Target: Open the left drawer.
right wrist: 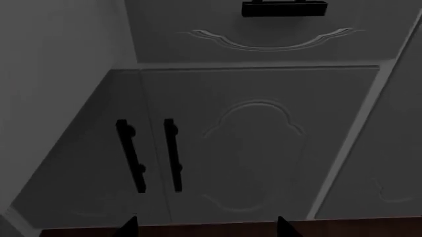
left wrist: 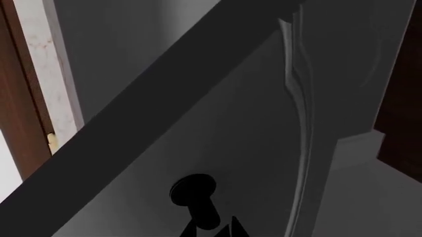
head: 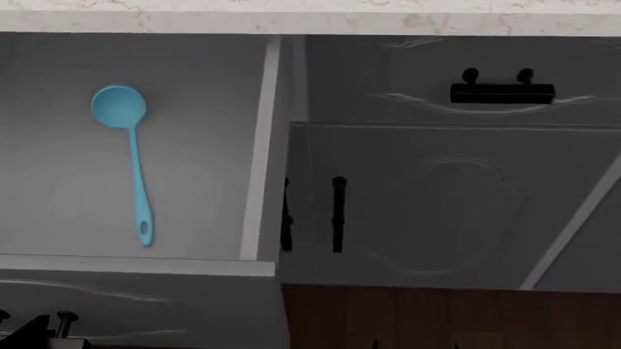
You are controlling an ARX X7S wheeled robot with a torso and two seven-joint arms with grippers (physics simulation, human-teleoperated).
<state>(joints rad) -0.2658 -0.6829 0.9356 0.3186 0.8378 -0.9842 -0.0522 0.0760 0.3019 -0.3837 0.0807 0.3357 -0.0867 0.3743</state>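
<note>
The left drawer (head: 58, 182) stands pulled far out under the marble counter, and its pale grey inside shows. A blue ladle (head: 131, 153) lies in it. Its carved dark-grey front (head: 145, 305) is at the bottom of the head view, and the front also fills the left wrist view (left wrist: 264, 148). My left gripper (left wrist: 211, 231) sits at the black handle (left wrist: 197, 197), with the handle's knob stem between its close-set fingertips. It shows at the head view's bottom left corner (head: 29, 331). My right gripper (right wrist: 205, 228) is open and empty, facing the cabinet doors.
The matching right drawer front (head: 437, 80) with its black bar handle (head: 502, 92) is shut. Below it are cabinet doors (head: 427, 211) with vertical black handles (head: 338, 214). The marble countertop (head: 291, 14) runs above. Brown floor (head: 437, 320) lies below.
</note>
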